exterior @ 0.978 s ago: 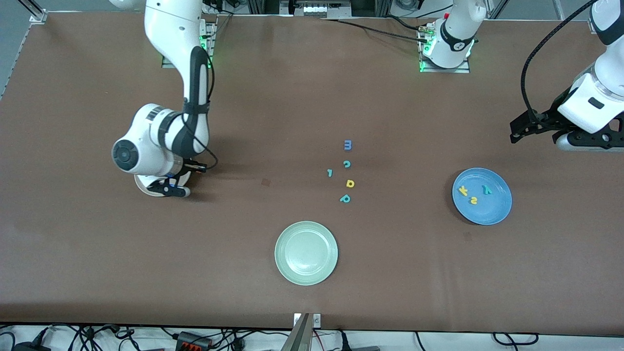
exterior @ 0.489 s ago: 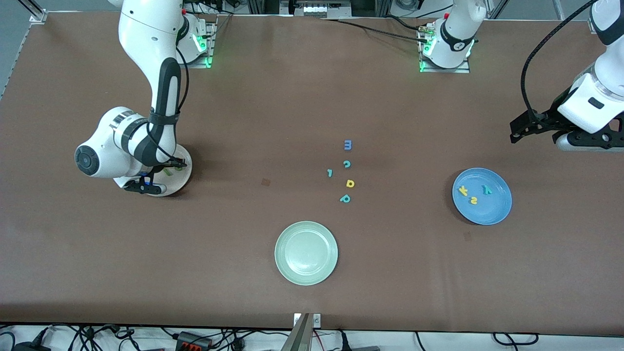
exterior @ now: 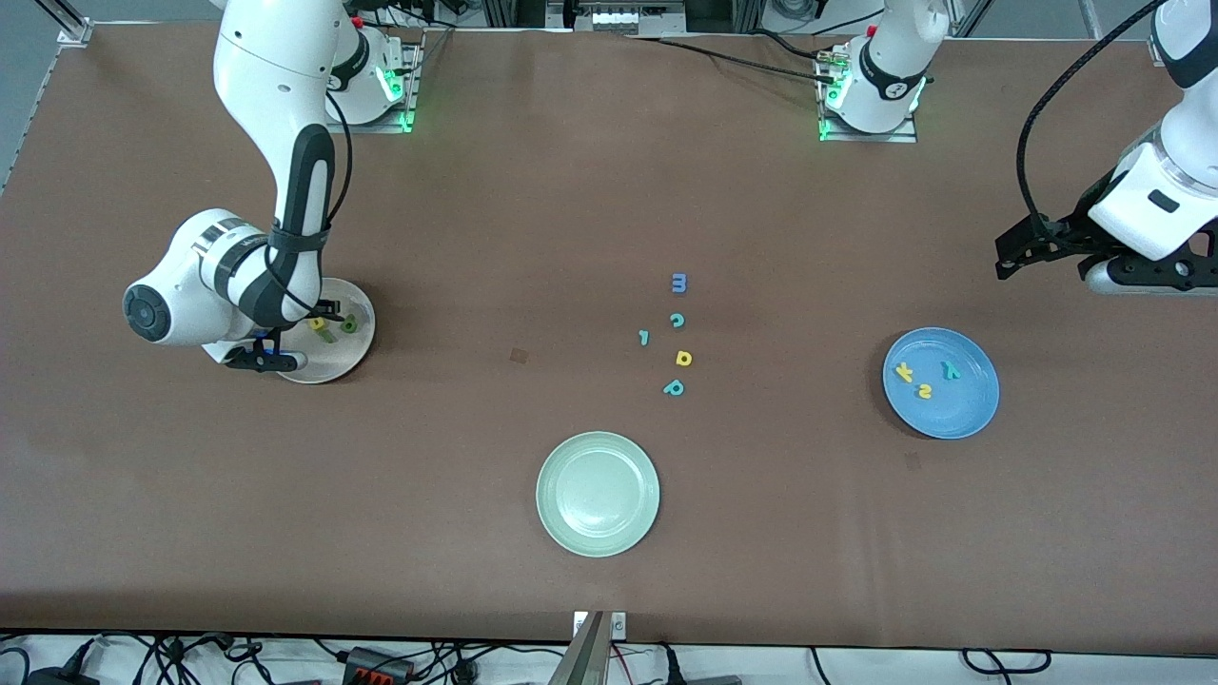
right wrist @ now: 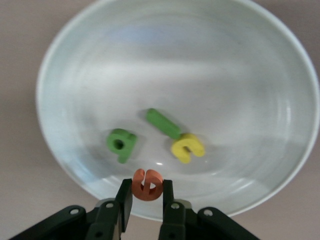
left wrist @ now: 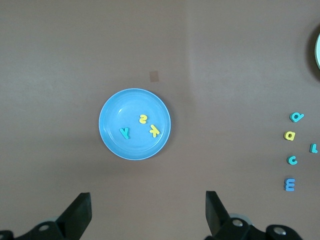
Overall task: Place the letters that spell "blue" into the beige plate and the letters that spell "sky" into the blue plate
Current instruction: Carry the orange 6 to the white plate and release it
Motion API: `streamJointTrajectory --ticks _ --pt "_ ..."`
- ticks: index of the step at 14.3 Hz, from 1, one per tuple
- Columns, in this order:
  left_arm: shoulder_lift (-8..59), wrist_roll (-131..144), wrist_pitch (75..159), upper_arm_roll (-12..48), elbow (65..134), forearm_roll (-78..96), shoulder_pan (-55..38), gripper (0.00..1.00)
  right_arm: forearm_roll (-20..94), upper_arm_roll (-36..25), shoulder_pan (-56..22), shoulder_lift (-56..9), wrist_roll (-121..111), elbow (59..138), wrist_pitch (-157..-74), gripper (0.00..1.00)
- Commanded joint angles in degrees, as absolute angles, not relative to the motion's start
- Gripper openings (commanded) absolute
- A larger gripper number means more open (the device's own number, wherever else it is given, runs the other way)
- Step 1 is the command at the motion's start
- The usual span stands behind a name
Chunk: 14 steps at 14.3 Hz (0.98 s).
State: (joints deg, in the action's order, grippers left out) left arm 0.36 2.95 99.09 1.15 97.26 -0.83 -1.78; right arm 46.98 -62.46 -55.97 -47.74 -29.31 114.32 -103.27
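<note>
**Orange e held over the beige plate, "sky" letters already in the blue one**

Pale green, the spare plate [exterior: 598, 494] sits nearest the front camera, close to the middle of the table's near edge, with nothing in it. A little farther in from that edge lies a loose cluster of leftover foam letters on the brown tabletop: a teal p [exterior: 674, 387], a yellow d-like letter [exterior: 683, 358], a teal l [exterior: 644, 337], a teal c [exterior: 677, 321] and, farthest of the group, a blue m-like letter [exterior: 678, 283]. None of them touches another.

Toward the left arm's end of the table the blue plate [exterior: 975, 415] holds the yellow s [exterior: 925, 391], the yellow k [exterior: 904, 373] and the teal y [exterior: 950, 370], all lying flat and apart. The left gripper [left wrist: 147, 212] waits above the table near that end's edge, its fingers spread wide with nothing between them.

Toward the right arm's end sits the beige plate [exterior: 356, 350], partly covered by the right arm's wrist. Inside it lie the dark green b [right wrist: 121, 144], the green l [right wrist: 163, 123] and the yellow u [right wrist: 188, 148], the l and u touching. The right gripper [right wrist: 146, 196] hangs over the plate's rim, fingers pinched on the orange e [right wrist: 147, 184].
</note>
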Motion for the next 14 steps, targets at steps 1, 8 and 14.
streamJointTrajectory --ticks 1,8,14 --pt "-0.2 2.0 98.1 1.1 96.8 -1.3 -1.8 1.00 46.3 -62.3 -54.5 -48.0 -32.8 114.4 -102.8 0.23" --pt "-0.2 2.0 98.1 1.2 96.8 -1.3 -1.9 1.00 46.5 -62.5 -53.8 -47.5 -31.5 112.9 -102.5 1.00" --pt "-0.3 2.0 98.1 1.2 96.8 -1.3 -1.9 1.00 46.5 -64.0 -53.4 -47.4 -31.2 108.1 -102.6 1.00"
